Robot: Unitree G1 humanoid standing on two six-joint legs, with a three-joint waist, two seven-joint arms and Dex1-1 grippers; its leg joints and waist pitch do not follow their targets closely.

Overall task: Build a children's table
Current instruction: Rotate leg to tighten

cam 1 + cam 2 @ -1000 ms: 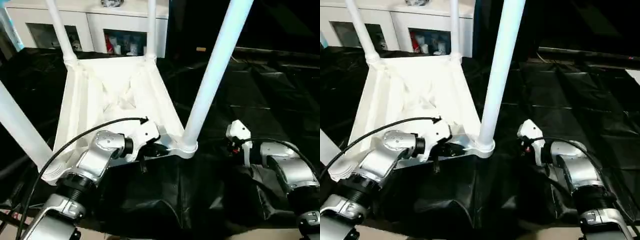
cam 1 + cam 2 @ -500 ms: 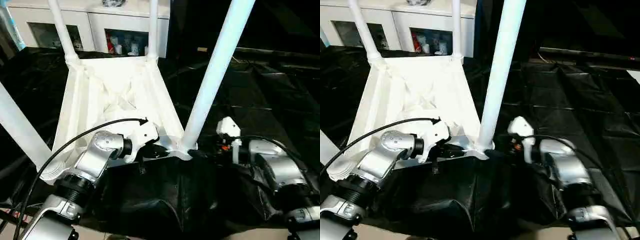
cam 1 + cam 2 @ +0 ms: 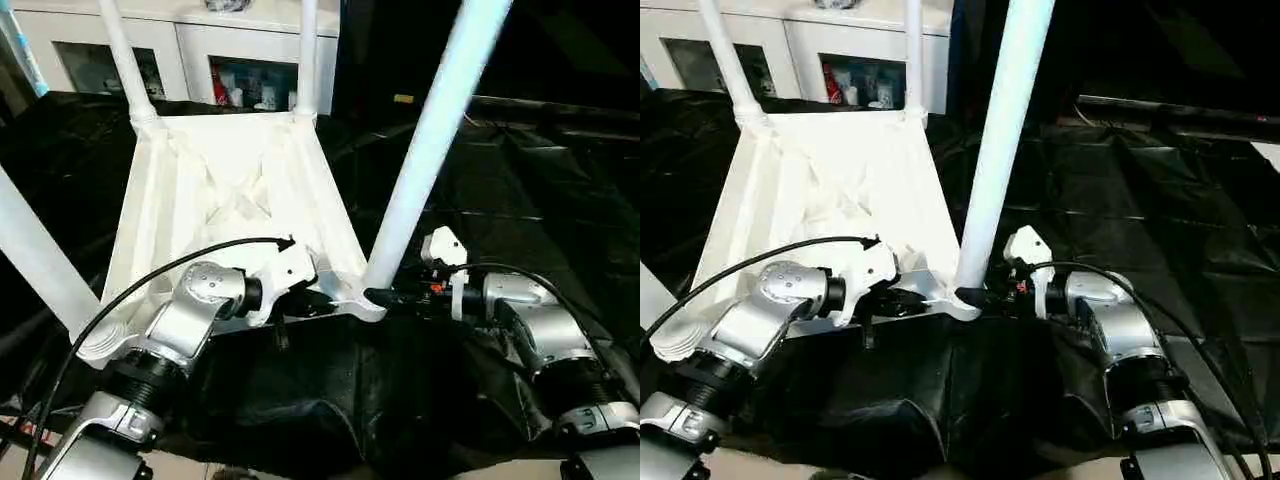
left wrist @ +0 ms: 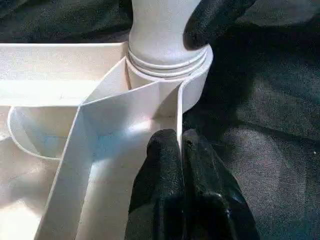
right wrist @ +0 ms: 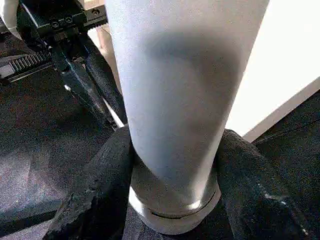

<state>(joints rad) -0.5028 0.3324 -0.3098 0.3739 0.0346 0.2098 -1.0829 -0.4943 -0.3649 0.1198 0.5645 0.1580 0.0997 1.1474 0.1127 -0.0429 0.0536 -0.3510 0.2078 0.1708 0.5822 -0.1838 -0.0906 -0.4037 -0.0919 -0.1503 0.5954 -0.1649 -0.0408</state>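
The white children's table (image 3: pixel 230 180) lies upside down on a black sheet, ribbed underside up, with all four legs standing in its corners. My left gripper (image 4: pixel 180 137) is shut on the thin near rim (image 4: pixel 178 107) of the top, just beside the near right corner. My right gripper (image 3: pixel 385 297) reaches in from the right and is shut on the base of the near right leg (image 3: pixel 425 150). In the right wrist view its fingers (image 5: pixel 100 190) press on both sides of that leg (image 5: pixel 175 100) just above the socket collar.
A white cabinet (image 3: pixel 250 50) with glass doors stands behind the table. The crumpled black sheet (image 3: pixel 520 180) covers the floor all around. A black cable (image 3: pixel 150 280) arcs over my left forearm. The near left leg (image 3: pixel 40 260) rises close to my left arm.
My right gripper has moved left across the black sheet to the near right leg and taken hold of its base. The left gripper has stayed on the rim.
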